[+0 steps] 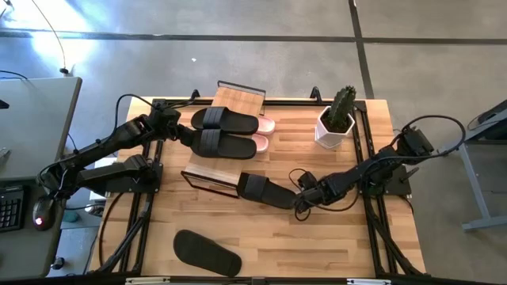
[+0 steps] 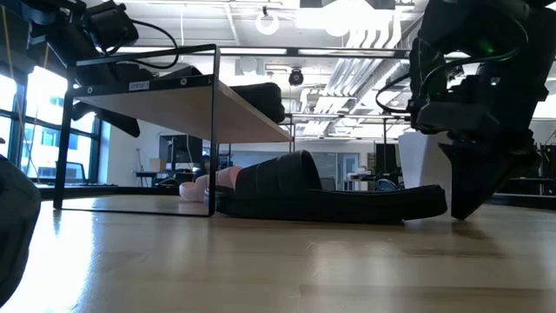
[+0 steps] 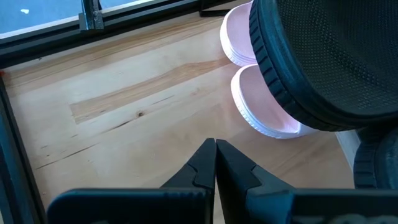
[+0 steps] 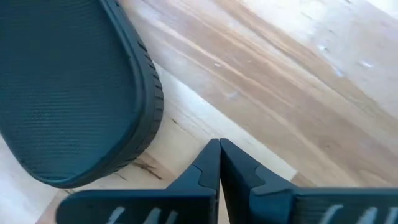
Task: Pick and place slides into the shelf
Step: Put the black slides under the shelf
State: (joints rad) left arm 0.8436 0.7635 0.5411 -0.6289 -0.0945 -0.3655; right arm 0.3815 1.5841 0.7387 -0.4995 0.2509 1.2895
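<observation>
Two black slides [image 1: 226, 132] lie on the shelf [image 1: 230, 99] over the pink pair [image 1: 266, 125], left gripper [image 3: 216, 163] pressed together beside them; right gripper [image 4: 219, 163], fingers together, sits by a third slide's [image 1: 265, 191] heel.

Pale wooden tabletop [image 1: 317, 237], smooth planks with visible grain and a faint sheen. The shelf [image 1: 230, 99] shows light wood boards in thin black metal framing. The dark slide [image 4: 68, 87] looks matt and rubbery, its sole finely dimpled. Pink slides [image 3: 261, 112] have ribbed edges.
</observation>
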